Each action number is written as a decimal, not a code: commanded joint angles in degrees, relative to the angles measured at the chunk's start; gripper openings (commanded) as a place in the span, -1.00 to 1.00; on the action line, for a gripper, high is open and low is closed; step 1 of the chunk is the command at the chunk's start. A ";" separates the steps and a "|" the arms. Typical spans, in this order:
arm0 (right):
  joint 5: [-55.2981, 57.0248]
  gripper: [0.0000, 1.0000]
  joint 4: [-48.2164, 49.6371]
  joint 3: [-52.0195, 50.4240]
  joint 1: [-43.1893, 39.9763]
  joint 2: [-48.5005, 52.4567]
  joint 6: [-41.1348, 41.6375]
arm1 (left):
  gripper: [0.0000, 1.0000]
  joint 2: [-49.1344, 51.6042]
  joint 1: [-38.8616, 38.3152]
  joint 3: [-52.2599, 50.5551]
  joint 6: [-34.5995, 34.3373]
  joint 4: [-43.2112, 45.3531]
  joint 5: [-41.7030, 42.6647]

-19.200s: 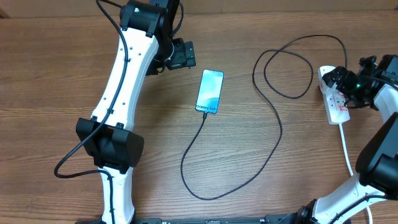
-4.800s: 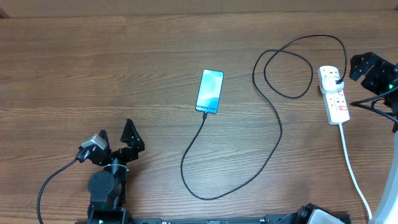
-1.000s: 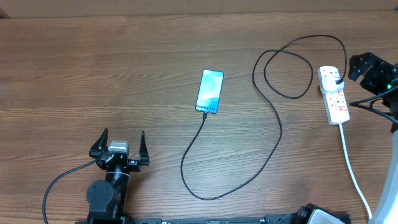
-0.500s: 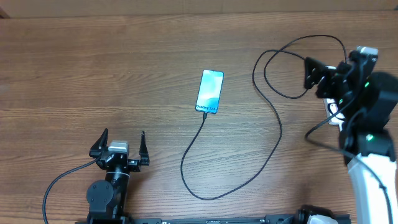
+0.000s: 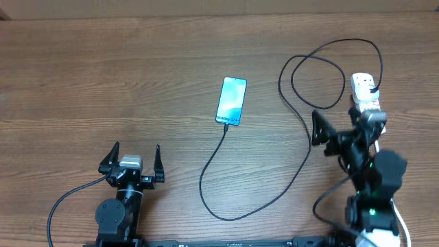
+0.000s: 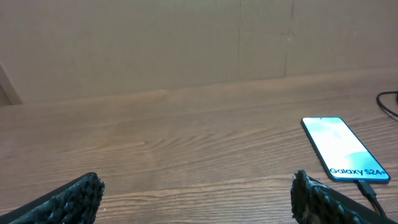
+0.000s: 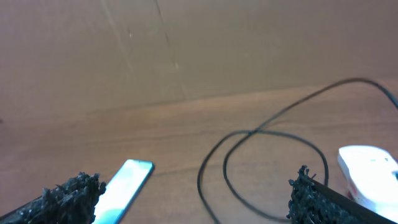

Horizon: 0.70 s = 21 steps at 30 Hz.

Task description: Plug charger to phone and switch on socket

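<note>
- Your left gripper (image 5: 133, 159) hovers at the near edge of the table (image 5: 68, 82), fingers spread and empty, clear of the work
- The phone (image 5: 231, 101) lies flat in the middle, teal face up, the charger (image 5: 202, 182) tip at its "Galaxy" end, apparently seated
- Your right gripper (image 5: 337, 134) hovers wide open, holding nothing, by the socket (image 5: 361, 92), drawing back from it, I'd say

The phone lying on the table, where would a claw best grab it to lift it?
Probably across its two long edges, midway, coming straight down. The phone lies flat, face up, on the table, so only its thin sides offer a hold, and the black cable is plugged into its near short end.
</note>
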 commanded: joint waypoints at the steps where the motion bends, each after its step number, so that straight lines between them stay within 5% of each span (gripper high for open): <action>1: 0.28 1.00 1.53 -5.53 0.39 -6.34 0.00 | 1.00 -0.66 0.39 -0.24 1.31 -0.07 0.55; 8: 0.31 1.00 4.33 -15.80 0.72 -17.68 0.00 | 1.00 -0.66 0.39 -0.22 1.31 -0.07 0.55; 21: 3.78 1.00 -13.00 -15.96 0.74 -26.47 -0.04 | 1.00 -0.66 0.39 -0.22 1.31 -0.07 0.55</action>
